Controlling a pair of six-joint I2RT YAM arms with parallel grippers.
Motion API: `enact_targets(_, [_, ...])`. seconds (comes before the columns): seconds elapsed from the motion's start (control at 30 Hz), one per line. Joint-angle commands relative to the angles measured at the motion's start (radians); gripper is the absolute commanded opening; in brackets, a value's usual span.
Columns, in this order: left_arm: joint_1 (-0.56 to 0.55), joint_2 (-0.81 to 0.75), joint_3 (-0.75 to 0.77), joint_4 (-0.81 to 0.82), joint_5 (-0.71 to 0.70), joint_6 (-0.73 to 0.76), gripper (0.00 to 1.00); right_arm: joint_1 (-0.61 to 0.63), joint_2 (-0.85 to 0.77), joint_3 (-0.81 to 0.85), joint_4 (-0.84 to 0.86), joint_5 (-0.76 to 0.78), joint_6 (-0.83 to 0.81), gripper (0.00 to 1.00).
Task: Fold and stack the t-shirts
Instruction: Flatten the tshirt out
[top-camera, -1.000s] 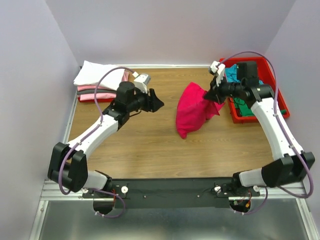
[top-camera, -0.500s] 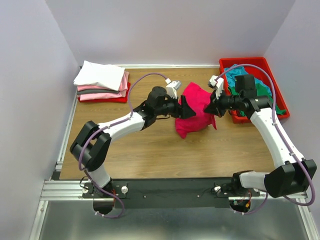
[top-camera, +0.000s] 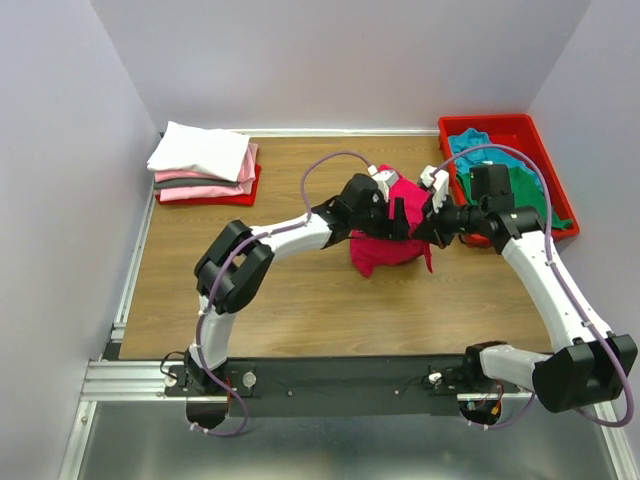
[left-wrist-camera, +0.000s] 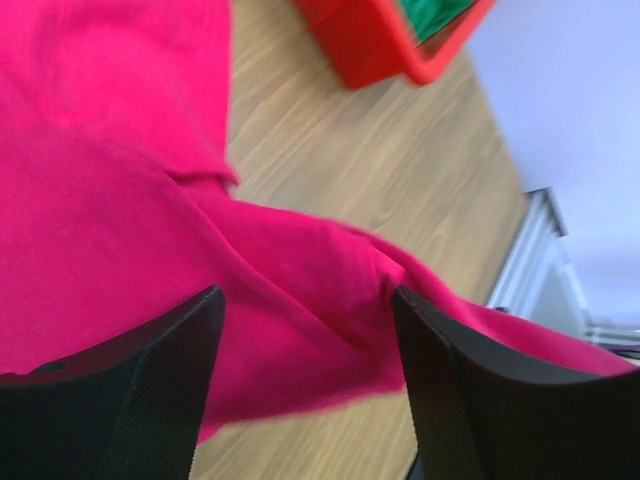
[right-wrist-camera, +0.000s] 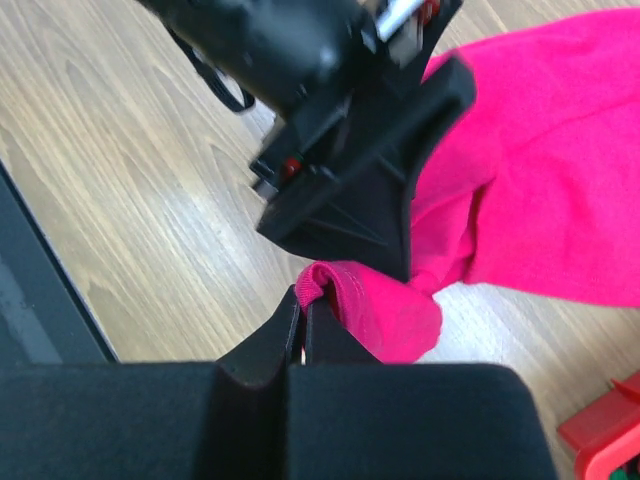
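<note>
On the table, middle right: the crimson shirt (top-camera: 385, 250) lies bunched in a loose heap on the wood of the table (top-camera: 280, 300), between the two arms, with its upper part drawn up toward the grippers.
Right gripper (right-wrist-camera: 303, 300): closed tight on a small rolled fold of the crimson shirt; the cloth hangs away from the pinch.
Left gripper (left-wrist-camera: 305, 295): fingers spread wide. In the left wrist view the crimson cloth fills the gap between them, with nothing clamped.
How the shirt will handle: probably light, limp and quick to slump. It creases and drapes wherever it is unsupported, so one pinch only makes a hanging bundle. It is not fragile or slippery, though a thin fold may slide out of a shallow grip.
Where to take hold: a hem edge, shoulder or sleeve seam would serve best, well apart from the right pinch, so that the two holds can stretch the cloth flat. Which edge faces the left fingers cannot be told.
Red tray (top-camera: 520, 122), far right: holds a teal shirt (top-camera: 475, 140) and a green shirt (top-camera: 525, 190), both crumpled and unfolded.
Folded stack (top-camera: 200, 165), far left: white on top, grey and pale pink beneath, on a second tray (top-camera: 225, 201) of which only the red edge shows.
</note>
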Motion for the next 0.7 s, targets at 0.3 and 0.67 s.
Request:
enact_targets(0.3, [-0.036,0.055,0.050,-0.214,-0.201,0.093,0.39,-0.045,-0.092,-0.105,0.050,0.100,0.062,0.00])
enact_targets(0.67, [-0.022,-0.133,-0.050,-0.172,-0.346,0.114,0.00,-0.072,-0.157,-0.203,0.056,0.333,0.094,0.00])
